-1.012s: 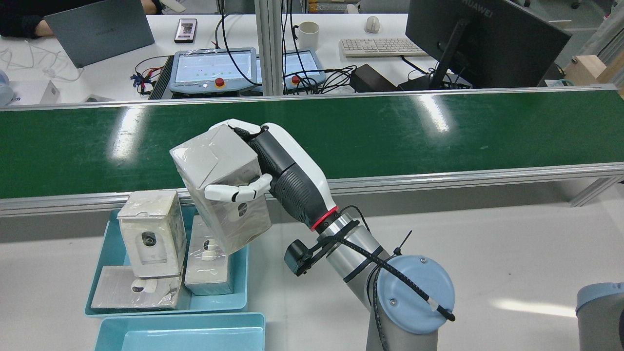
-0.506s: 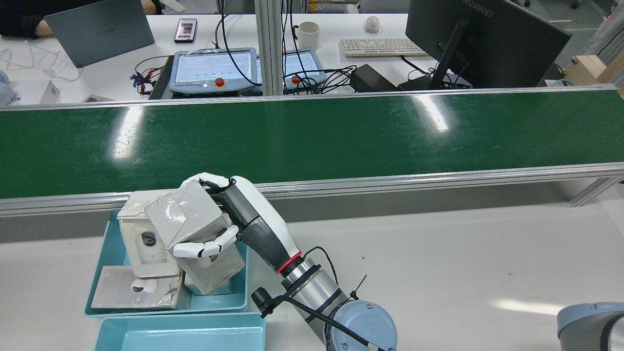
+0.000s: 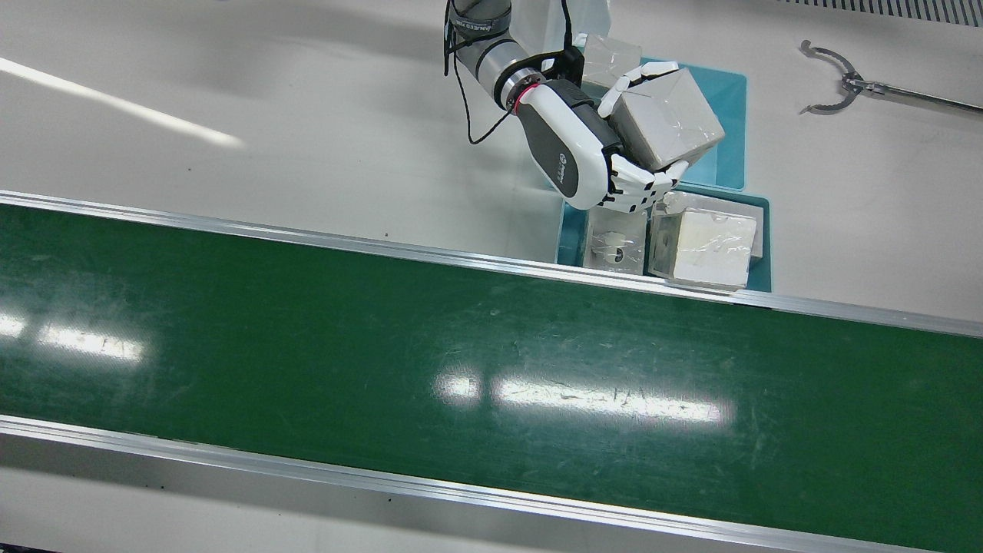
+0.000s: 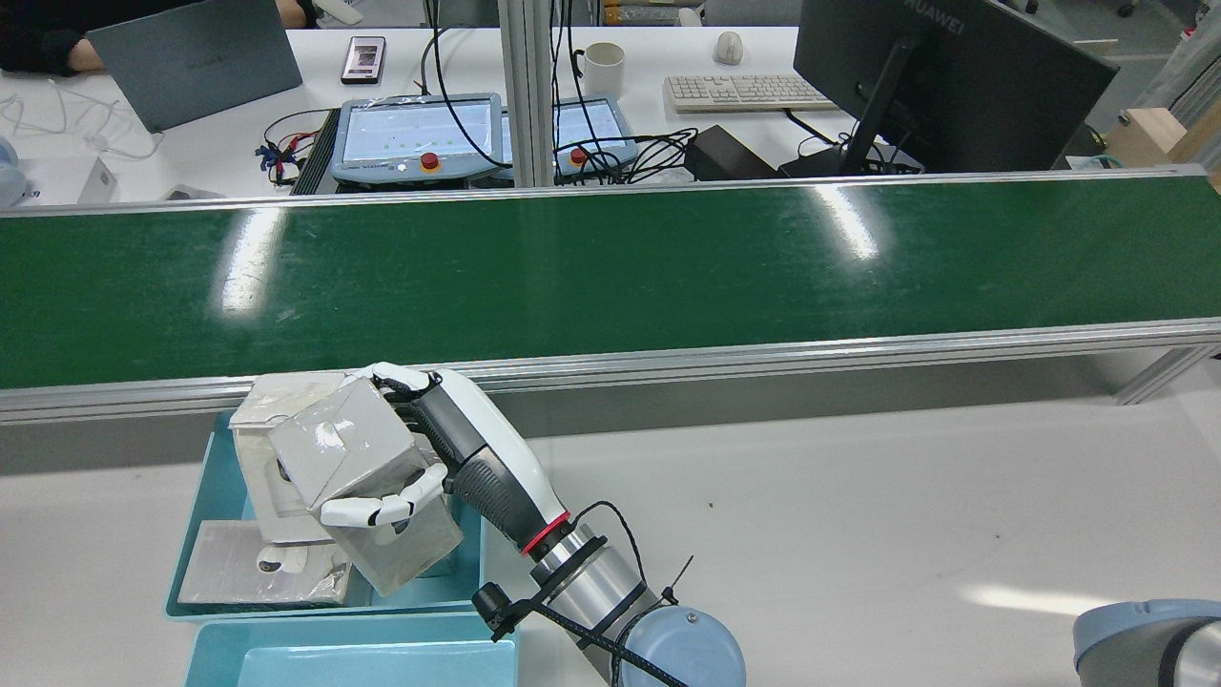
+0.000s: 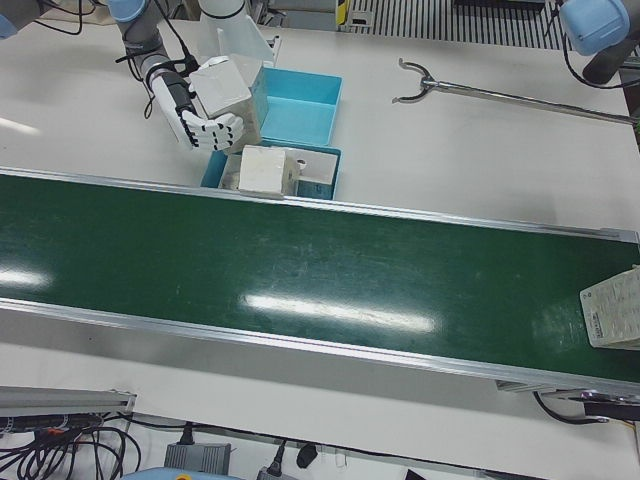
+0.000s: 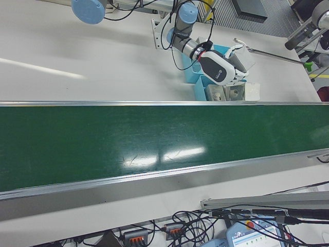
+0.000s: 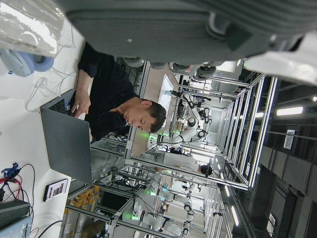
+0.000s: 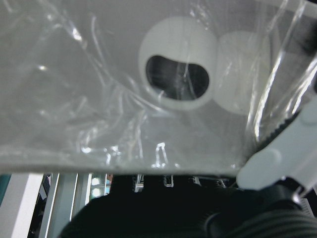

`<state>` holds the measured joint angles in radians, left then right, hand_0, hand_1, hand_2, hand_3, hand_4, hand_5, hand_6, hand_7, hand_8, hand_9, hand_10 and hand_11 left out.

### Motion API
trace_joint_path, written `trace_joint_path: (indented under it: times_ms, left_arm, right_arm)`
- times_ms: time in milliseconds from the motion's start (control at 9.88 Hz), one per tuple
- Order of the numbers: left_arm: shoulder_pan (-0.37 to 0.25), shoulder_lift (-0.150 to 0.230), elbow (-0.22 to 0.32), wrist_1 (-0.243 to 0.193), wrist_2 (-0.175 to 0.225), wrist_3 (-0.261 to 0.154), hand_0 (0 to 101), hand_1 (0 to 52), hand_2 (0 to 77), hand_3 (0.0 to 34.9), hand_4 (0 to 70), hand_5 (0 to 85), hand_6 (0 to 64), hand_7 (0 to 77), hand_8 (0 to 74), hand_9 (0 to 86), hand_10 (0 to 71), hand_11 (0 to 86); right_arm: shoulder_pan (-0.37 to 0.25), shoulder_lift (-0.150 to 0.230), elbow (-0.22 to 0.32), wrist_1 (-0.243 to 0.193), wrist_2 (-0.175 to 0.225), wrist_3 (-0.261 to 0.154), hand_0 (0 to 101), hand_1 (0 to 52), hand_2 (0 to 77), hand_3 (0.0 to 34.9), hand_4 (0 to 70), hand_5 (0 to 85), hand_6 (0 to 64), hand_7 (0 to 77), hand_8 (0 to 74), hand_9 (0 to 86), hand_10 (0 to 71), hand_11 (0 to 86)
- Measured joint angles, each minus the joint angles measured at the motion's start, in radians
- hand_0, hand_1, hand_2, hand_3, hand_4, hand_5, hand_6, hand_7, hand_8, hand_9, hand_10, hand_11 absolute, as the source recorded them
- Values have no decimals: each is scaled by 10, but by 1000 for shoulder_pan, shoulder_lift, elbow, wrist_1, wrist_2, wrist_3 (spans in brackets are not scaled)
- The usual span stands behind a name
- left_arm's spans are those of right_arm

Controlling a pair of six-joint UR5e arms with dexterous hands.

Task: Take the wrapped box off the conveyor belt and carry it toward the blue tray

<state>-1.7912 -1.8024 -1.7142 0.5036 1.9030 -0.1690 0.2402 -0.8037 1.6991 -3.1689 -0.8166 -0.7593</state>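
Note:
The wrapped box (image 4: 348, 453) is a grey carton in clear film, and my right hand (image 4: 458, 458) is shut on it. It hangs tilted, off the green conveyor belt (image 4: 610, 277). From overhead the box (image 3: 668, 115) and right hand (image 3: 584, 146) are above the two blue trays, the filled one (image 3: 570, 230) and the one with a single box in it. The right hand view is filled by the film-covered box (image 8: 124, 89). The left hand view shows only part of my left hand (image 7: 163, 29), with its fingertips showing.
Several wrapped boxes (image 4: 258, 568) lie in the filled tray (image 4: 205, 477). A second blue tray (image 4: 353, 654) sits nearer the robot. Another wrapped box (image 5: 612, 312) rides at the belt's end. A long grabber tool (image 3: 845, 84) lies on the table. Desks with screens stand beyond the belt.
My right hand has carried the box off the belt's near edge, lowering it toward the robot and leftward in the rear view, over the blue trays. The grip is unchanged.

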Motion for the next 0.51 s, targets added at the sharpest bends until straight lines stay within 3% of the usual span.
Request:
trace_joint_path:
  times_ms: [101, 202, 304, 405, 506]
  left_arm:
    - [0, 0, 0, 0, 0, 0, 0, 0, 5, 0, 0, 11, 0, 0, 0, 0, 5, 0]
    - [0, 0, 0, 0, 0, 0, 0, 0, 5, 0, 0, 11, 0, 0, 0, 0, 5, 0]
    - [0, 0, 0, 0, 0, 0, 0, 0, 5, 0, 0, 11, 0, 0, 0, 0, 5, 0]
    - [0, 0, 0, 0, 0, 0, 0, 0, 5, 0, 0, 11, 0, 0, 0, 0, 5, 0]
    - [0, 0, 0, 0, 0, 0, 0, 0, 11, 0, 0, 11, 0, 5, 0, 0, 0, 0]
  right_arm:
    - [-4, -2, 2, 11, 0, 0, 441, 11, 311, 0, 251, 442, 415, 327, 556, 360, 469, 431]
    - [-6, -4, 3, 18, -1, 0, 420, 11, 295, 0, 251, 442, 415, 327, 496, 404, 376, 485]
    - [-8, -5, 5, 21, -3, 1, 420, 11, 295, 0, 251, 442, 415, 327, 496, 404, 376, 485]
    - [-8, -5, 7, 23, -4, 2, 429, 65, 180, 0, 251, 442, 344, 344, 376, 376, 295, 436]
    - [-8, -6, 8, 24, -6, 3, 429, 65, 180, 0, 251, 442, 344, 344, 376, 376, 295, 436]
